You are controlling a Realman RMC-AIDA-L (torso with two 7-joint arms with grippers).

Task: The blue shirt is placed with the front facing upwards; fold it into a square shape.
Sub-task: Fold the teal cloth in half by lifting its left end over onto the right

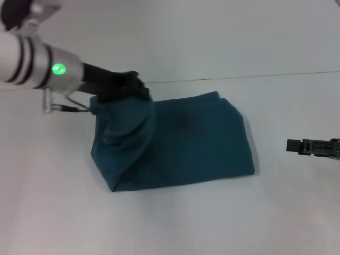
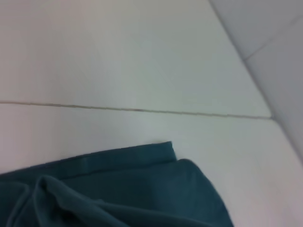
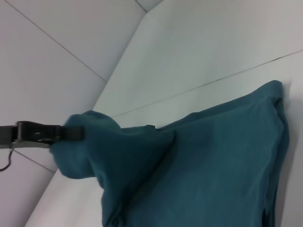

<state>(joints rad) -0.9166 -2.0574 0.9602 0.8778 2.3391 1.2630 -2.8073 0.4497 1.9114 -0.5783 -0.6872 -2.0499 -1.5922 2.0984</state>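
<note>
On the pale table [image 1: 212,42], we judge the blue shirt [image 1: 196,143] mostly folded, our left gripper [image 1: 139,87] pinching its raised left end, right gripper [image 1: 295,145] parked right, fingers unreadable.

Obstacle: the blue shirt [image 1: 180,143], bunched at the table [image 1: 175,48] centre, its 10 o'clock corner lifted by the left claw [image 1: 139,85].
Free room: bare table from 11 to 2 o'clock and from 4 to 8.
3 o'clock: right claw [image 1: 289,145], apart from the shirt.

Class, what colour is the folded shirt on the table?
The blue shirt is a plain dark teal-blue, with no print showing; the head view shows it best.
</note>
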